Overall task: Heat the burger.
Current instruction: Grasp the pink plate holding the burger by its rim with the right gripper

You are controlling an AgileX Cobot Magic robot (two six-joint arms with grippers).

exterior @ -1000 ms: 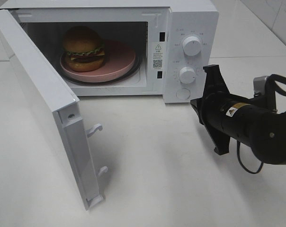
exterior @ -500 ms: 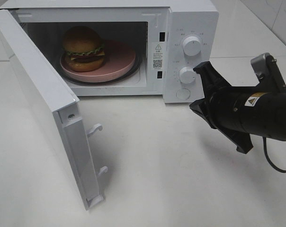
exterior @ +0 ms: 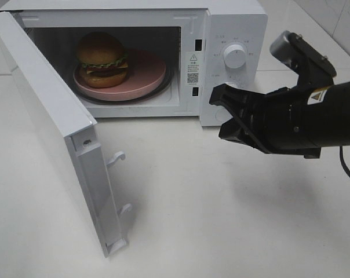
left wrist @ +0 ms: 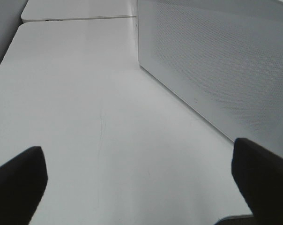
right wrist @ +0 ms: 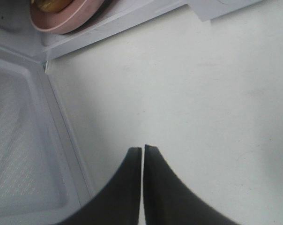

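Note:
The burger (exterior: 102,59) sits on a pink plate (exterior: 146,72) inside the white microwave (exterior: 233,23), toward the left of the cavity. The microwave door (exterior: 53,124) stands wide open, swung out to the left. My right gripper (exterior: 220,110) is shut with nothing in it and hovers just in front of the lower part of the control panel, covering the lower knob. In the right wrist view the right gripper (right wrist: 143,149) has its fingers pressed together above the table, with the plate (right wrist: 66,18) and a sliver of the burger (right wrist: 48,3) beyond. My left gripper (left wrist: 137,157) is open and empty.
The upper knob (exterior: 234,56) on the control panel is in view. Two latch hooks (exterior: 116,157) stick out of the door's free edge. The left wrist view shows bare white table (left wrist: 76,93) beside a perforated white panel (left wrist: 216,61) of the microwave.
My right arm has swung left and up, from the table right of the microwave to in front of the control panel, and has rolled about its axis. The burger, plate and door have not moved.

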